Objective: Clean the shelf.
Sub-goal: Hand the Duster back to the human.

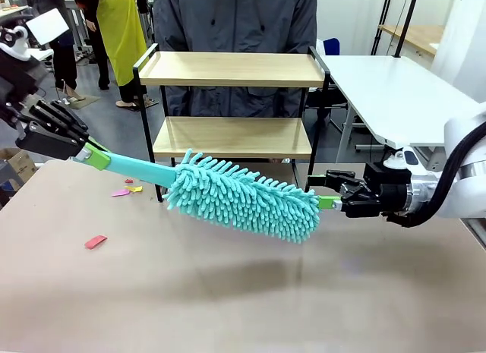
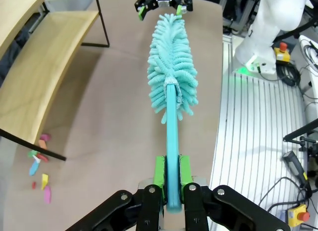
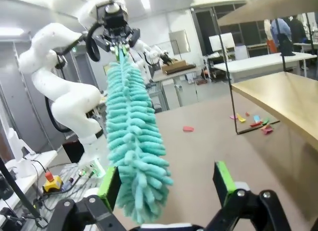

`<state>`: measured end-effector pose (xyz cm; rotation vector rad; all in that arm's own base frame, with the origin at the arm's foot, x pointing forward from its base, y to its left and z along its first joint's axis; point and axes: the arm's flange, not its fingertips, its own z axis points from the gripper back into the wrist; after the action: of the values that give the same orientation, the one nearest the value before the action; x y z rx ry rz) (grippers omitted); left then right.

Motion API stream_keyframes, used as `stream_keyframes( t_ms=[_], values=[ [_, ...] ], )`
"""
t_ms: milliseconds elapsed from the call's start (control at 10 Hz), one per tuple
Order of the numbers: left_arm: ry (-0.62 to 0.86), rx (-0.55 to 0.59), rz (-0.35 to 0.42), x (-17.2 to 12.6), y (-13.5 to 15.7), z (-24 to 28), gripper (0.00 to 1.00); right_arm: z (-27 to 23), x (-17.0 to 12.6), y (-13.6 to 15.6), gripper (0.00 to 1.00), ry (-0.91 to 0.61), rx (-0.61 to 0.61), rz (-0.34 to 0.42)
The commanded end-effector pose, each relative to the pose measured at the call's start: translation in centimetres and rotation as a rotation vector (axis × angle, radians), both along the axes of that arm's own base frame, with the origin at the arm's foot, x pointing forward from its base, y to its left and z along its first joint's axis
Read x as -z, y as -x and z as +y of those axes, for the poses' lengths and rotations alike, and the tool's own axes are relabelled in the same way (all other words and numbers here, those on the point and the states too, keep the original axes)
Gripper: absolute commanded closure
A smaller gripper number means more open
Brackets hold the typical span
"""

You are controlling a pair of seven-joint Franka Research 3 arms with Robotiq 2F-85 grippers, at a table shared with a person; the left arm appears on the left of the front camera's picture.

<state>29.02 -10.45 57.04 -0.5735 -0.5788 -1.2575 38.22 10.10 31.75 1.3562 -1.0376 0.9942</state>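
The shelf [image 1: 228, 68] stands at the table's far edge, two light wooden boards in a black frame; it also appears as shelf [image 2: 44, 77] and shelf [image 3: 283, 97]. My left gripper [image 1: 91, 156] is shut on the handle of a turquoise fluffy duster [image 1: 243, 197], held roughly level above the table in front of the shelf. In the left wrist view, the left gripper [image 2: 171, 174] clamps the handle and the duster [image 2: 171, 67] points away. My right gripper [image 1: 330, 192] is open at the duster's tip. The right gripper [image 3: 167, 184] has its pads wide apart, with the duster [image 3: 131, 141] beside one finger.
Small coloured paper scraps [image 1: 125, 190] lie on the table by the shelf's left leg, with a red scrap [image 1: 96, 241] nearer me. A person [image 1: 235, 19] stands behind the shelf. A white table [image 1: 395, 87] sits to the far right.
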Motion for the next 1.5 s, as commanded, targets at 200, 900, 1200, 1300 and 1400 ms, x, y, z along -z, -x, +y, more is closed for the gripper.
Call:
stream_keyframes(
  t_ms=[200,900,1200,1300,1400],
  values=[
    [0.049,-0.002,-0.013,0.0,0.4,0.1,0.86,0.8,1.4,4.0,0.0,-0.023,-0.037,0.036],
    [0.1,-0.034,-0.025,1.1,0.1,-2.1,0.86,3.6,1.4,3.9,0.0,-0.115,-0.069,0.029],
    [0.129,-0.065,-0.015,1.3,0.1,-2.4,0.86,5.1,1.1,3.7,0.0,-0.143,-0.099,0.034],
    [0.148,-0.062,0.003,1.3,0.1,-2.5,0.86,5.4,1.0,3.7,0.0,-0.144,-0.111,0.036],
    [0.078,-0.042,-0.008,0.7,0.1,-1.6,0.86,5.5,1.1,3.6,0.0,-0.137,-0.117,0.043]
  ],
)
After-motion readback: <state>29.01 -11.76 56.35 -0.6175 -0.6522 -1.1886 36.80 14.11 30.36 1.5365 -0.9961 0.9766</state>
